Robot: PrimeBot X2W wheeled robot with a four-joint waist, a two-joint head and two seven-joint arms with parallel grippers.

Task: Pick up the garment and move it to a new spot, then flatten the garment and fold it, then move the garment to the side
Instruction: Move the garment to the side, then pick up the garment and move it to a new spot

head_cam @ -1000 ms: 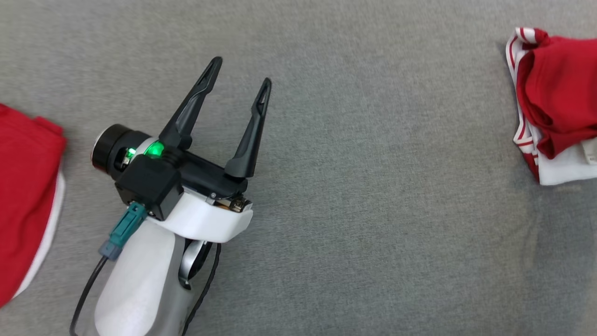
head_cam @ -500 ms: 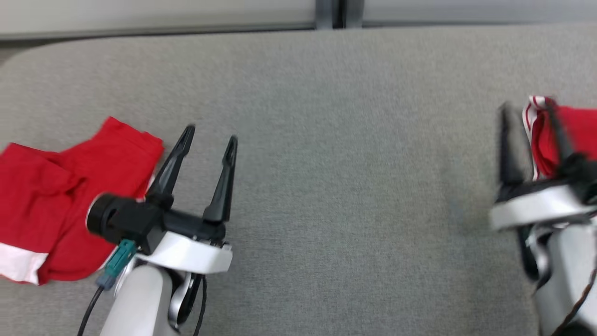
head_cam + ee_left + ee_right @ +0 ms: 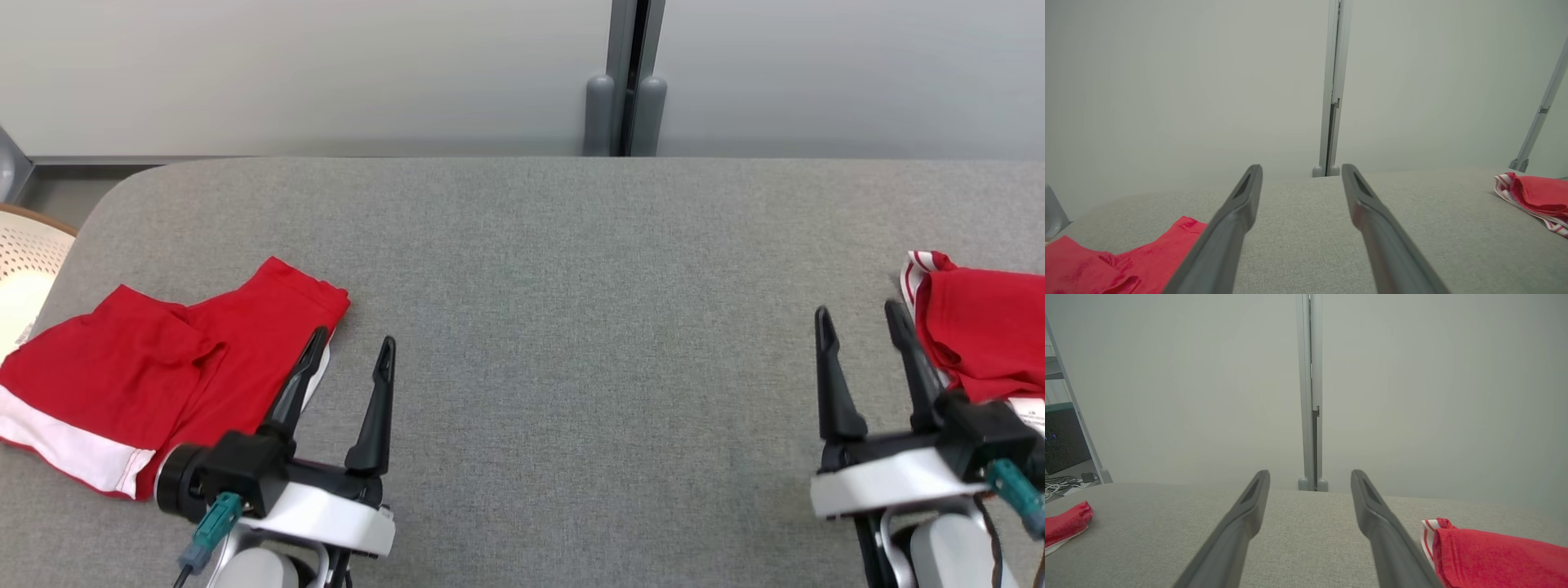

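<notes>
hovering empty, left gripper [image 3: 355, 336] and right gripper [image 3: 856, 307] show spread fingers. pinching one layer could skew the crumpled garment [image 3: 980, 343].

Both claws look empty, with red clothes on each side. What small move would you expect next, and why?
Probably the left gripper reaches left to the crumpled red garment beside it and pinches an edge. It and the right gripper stand open and empty; the red garment at the right looks already folded.
</notes>
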